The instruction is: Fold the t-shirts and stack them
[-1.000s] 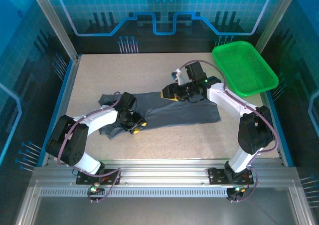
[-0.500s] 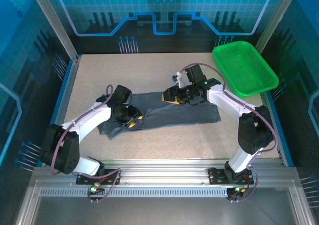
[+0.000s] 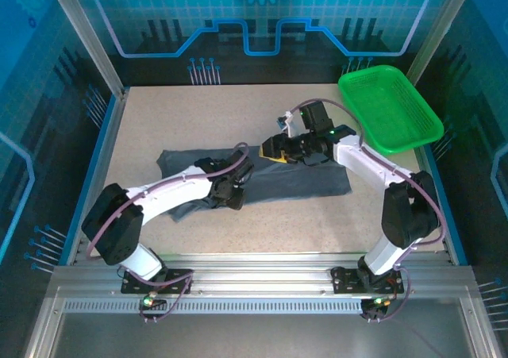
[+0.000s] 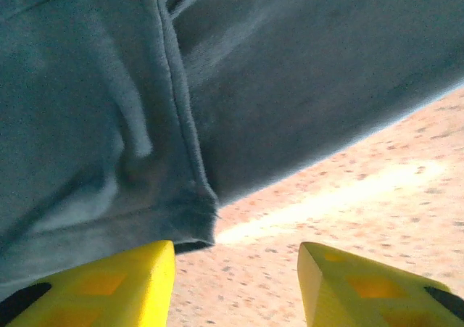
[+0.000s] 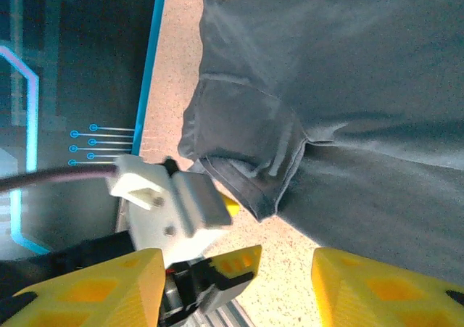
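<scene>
1. Green basket point(image 3: 390, 108) sits tilted at the far right corner of the table point(image 3: 198, 112), well apart from the t-shirt point(image 3: 305, 179)
2. Blue-lit panels close the table on the left, far and right sides; a metal rail point(image 3: 254, 282) runs along the near edge
3. Left arm point(image 3: 171, 190) lies across the near left part of the t-shirt and covers it there; right arm point(image 3: 365, 163) reaches in from the right over the far right corner
4. T-shirt lies flat mid-table, dark grey, long axis running left to right, with the right end a little farther than the left
5. Left end is bunched, with a sleeve poking toward the far left; right end is a straight edge; cannot tell which way the collar points
6. Left gripper point(image 3: 236, 185) is at the near edge of the t-shirt, about mid-length; its yellow fingers point(image 4: 109, 291) are spread, with bare table between them and a hem corner just beside the left one
7. Right gripper point(image 3: 271, 148) is at the far edge of the t-shirt, across from the left gripper; its fingers point(image 5: 384, 291) are spread wide, pinching nothing, with a folded sleeve seam ahead of them
</scene>
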